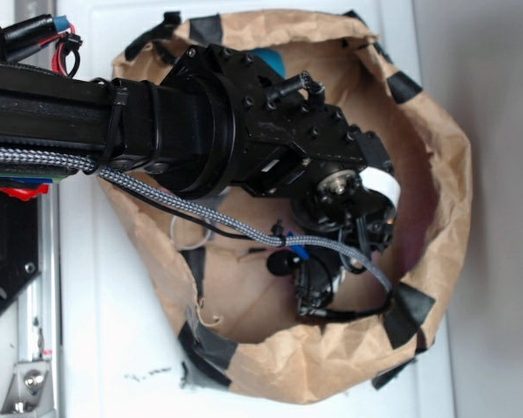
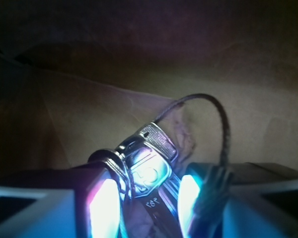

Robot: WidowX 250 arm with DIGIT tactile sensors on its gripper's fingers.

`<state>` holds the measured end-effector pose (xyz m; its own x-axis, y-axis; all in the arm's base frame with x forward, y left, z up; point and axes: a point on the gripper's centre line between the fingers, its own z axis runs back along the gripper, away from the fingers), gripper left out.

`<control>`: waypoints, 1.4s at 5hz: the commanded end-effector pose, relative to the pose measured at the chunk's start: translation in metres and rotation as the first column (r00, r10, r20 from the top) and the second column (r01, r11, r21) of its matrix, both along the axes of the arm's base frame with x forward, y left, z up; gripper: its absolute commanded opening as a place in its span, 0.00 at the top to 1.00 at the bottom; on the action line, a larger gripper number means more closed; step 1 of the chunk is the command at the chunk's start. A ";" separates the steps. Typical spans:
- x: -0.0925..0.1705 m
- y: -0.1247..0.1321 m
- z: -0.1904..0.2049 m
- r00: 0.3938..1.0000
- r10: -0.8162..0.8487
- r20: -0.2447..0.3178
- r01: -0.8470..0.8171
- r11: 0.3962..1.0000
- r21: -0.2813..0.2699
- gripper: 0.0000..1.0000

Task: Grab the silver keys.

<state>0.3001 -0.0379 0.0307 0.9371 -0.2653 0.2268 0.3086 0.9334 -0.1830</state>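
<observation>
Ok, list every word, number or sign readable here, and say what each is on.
"787", or close to it: stamped digits on a key of the silver keys between the gripper fingers, wrist view; blurred, so uncertain.
Embossed mark on the key head above: unreadable.
Exterior view: no legible text.

A robot lab or test bench, not a home. A black arm (image 1: 200,122) with bare red and black wires (image 1: 65,52) at 10 o'clock reaches into a crumpled brown paper enclosure (image 1: 436,165) patched with black tape (image 1: 405,313), set on a plain white tabletop (image 1: 113,331); a metal bracket (image 1: 26,383) sits at 7 o'clock.
</observation>
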 end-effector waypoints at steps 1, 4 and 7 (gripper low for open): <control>0.005 -0.003 0.021 0.999 0.000 0.037 0.000 1.000 0.012 1.00; 0.010 0.020 0.058 0.999 0.038 0.033 -0.039 0.999 0.016 1.00; -0.016 0.030 0.144 0.997 -0.028 0.074 0.034 0.996 -0.077 1.00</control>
<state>0.2777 -0.0055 0.1492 0.9314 -0.2761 0.2372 0.3355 0.9039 -0.2652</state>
